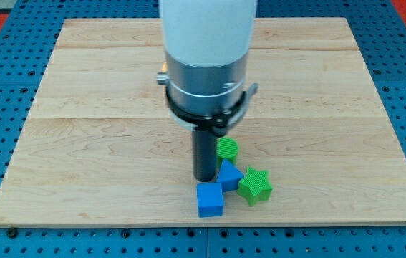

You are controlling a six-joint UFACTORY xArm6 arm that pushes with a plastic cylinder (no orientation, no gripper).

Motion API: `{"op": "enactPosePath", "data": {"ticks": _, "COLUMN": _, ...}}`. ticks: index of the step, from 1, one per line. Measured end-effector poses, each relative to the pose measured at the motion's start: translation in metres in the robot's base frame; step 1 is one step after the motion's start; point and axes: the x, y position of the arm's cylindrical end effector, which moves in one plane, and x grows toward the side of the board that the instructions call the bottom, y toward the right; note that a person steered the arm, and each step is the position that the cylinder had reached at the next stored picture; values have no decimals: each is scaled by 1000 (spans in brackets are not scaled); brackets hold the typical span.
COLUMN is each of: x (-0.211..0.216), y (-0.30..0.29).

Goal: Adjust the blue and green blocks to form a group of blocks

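No pincer here; my tip (205, 177) touches the blue triangular block (229, 175). Pushing hard could scatter the green star block (255, 185) rightward.

Four small blocks sit bunched near the bottom edge of the surface (81, 143). A blue cube (210, 199) lies lowest. Just above it sits a blue triangle (230, 174), seemingly touching it. A green star (255, 185) rests against the triangle's right side. A green round block (227, 148), partly hidden, sits uppermost.
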Motion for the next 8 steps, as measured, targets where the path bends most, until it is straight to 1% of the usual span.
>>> {"op": "enactPosePath", "data": {"ticks": 1, "x": 17, "y": -69}}
{"op": "enactPosePath", "data": {"ticks": 2, "x": 71, "y": -49}}
{"op": "enactPosePath", "data": {"ticks": 3, "x": 69, "y": -33}}
{"op": "enactPosePath", "data": {"ticks": 4, "x": 60, "y": 7}}
{"op": "enactPosePath", "data": {"ticks": 5, "x": 61, "y": 34}}
{"op": "enactPosePath", "data": {"ticks": 6, "x": 61, "y": 43}}
{"op": "enactPosePath", "data": {"ticks": 7, "x": 71, "y": 28}}
{"op": "enactPosePath", "data": {"ticks": 8, "x": 71, "y": 28}}
